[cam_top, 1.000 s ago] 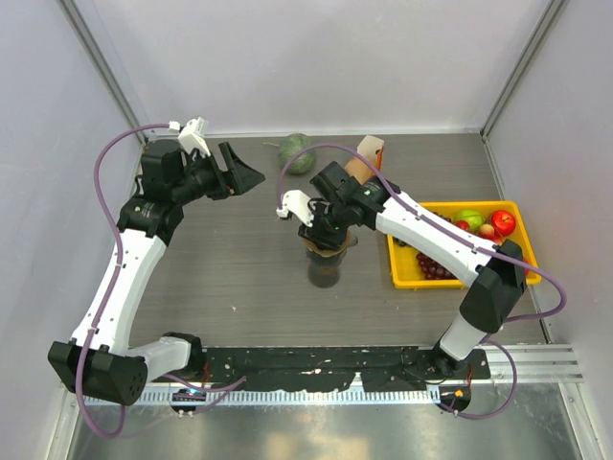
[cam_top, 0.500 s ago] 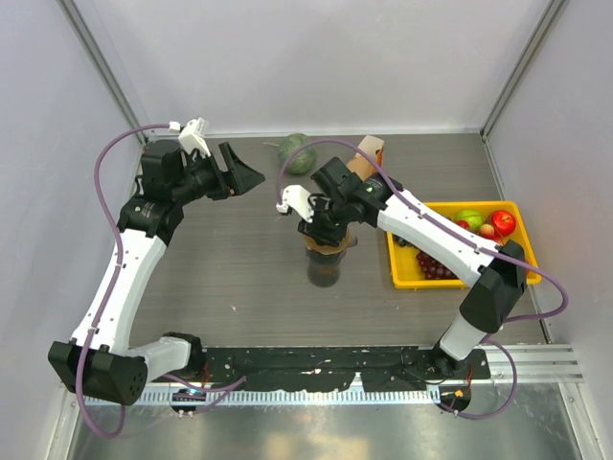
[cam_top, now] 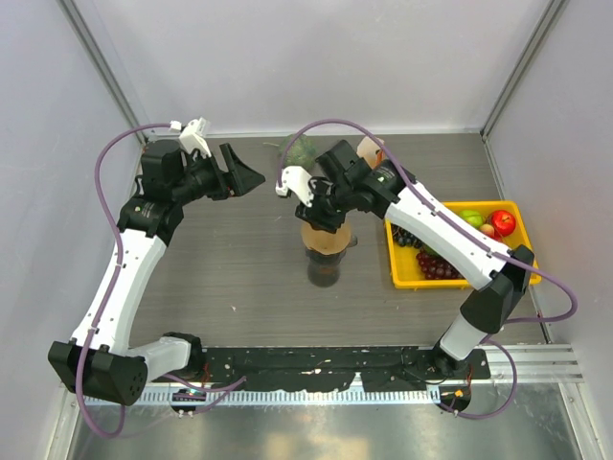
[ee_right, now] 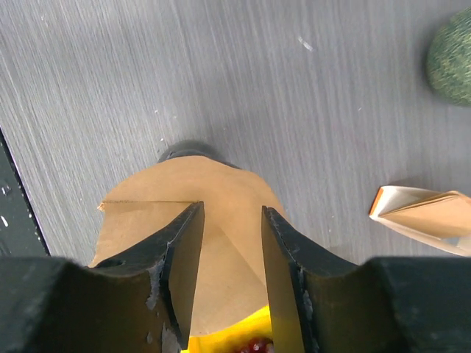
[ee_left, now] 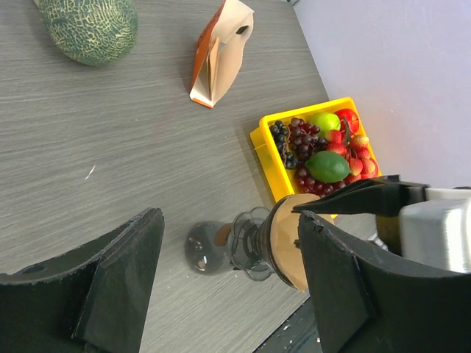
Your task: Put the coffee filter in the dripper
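Hovering the right gripper [ee_right: 230,213] just above the coffee filter [cam_top: 324,236], jaws parted, gripping nothing (paper seated in the dripper [ee_left: 249,246], mid-table). Holding the left gripper [ee_left: 228,220] wide open, far left.

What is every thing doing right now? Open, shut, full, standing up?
coffee filter: opened out, sitting in the dripper.
dripper: upright on the glass jug.
glass jug: upright on the table.
right pincer: open, empty, over the coffee filter.
left pincer: open, empty.
filter pack: standing upright.
yellow tray: full of fruit.
melon: lying on the table.
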You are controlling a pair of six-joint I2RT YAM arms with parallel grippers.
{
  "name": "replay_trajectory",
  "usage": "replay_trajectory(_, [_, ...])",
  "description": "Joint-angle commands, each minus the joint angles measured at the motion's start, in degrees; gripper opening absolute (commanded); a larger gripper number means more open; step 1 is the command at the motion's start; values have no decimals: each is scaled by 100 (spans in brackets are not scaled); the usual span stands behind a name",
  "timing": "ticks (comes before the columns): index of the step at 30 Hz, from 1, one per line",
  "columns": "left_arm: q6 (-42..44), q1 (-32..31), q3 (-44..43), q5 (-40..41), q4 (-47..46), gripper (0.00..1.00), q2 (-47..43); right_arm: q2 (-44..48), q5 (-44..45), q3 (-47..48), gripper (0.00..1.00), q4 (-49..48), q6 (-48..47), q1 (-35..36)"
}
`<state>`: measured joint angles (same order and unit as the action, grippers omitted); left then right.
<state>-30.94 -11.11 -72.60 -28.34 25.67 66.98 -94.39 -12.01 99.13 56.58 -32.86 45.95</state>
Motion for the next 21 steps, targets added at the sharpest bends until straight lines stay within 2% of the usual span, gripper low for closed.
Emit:
replay_trajectory(1, [316,39,-131,-93,34,77,-36,430,-161,580,44,-164,140,-130])
replay_trajectory(12, [1388,92,-799,-58,824,82,78,790,-636,854,45,-1140,1062,-1421])
replay_trajectory(15, [1739,127,-1141,-58,1185,88,218,1010,-916,408,45,-1499,1561,-1913])
replay_trajectory(18, [2047,162,-1414,-119,1562,100,377,1378,-970,-77,45,-1719,1774,-2388])
replay_trajectory(21, [2285,180,-1660,-120,2054,100,596,1669,-1013,-743,45,-1904,1985,-2827])
